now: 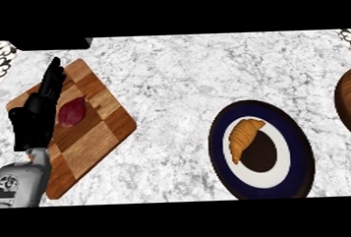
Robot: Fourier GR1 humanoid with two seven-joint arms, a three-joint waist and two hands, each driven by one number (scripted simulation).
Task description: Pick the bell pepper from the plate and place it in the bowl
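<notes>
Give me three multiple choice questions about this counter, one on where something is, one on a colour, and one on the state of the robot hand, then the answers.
1. Where does the dark red item lie?
A. On the wooden cutting board
B. On the plate
C. In the wooden bowl

2. What colour is the plate's outer rim?
A. Green
B. Dark blue
C. Yellow

3. What is the left robot hand doing?
A. Curled round the orange item
B. Lying inside the bowl
C. Open, fingers straight, over the board's left edge

Answers:
1. A, it lies on the wooden cutting board at the left.
2. B, a dark blue band rings the white inside, where the orange item lies.
3. C, its fingers stretch out and hold nothing; the wooden bowl is at the far right edge.
</notes>
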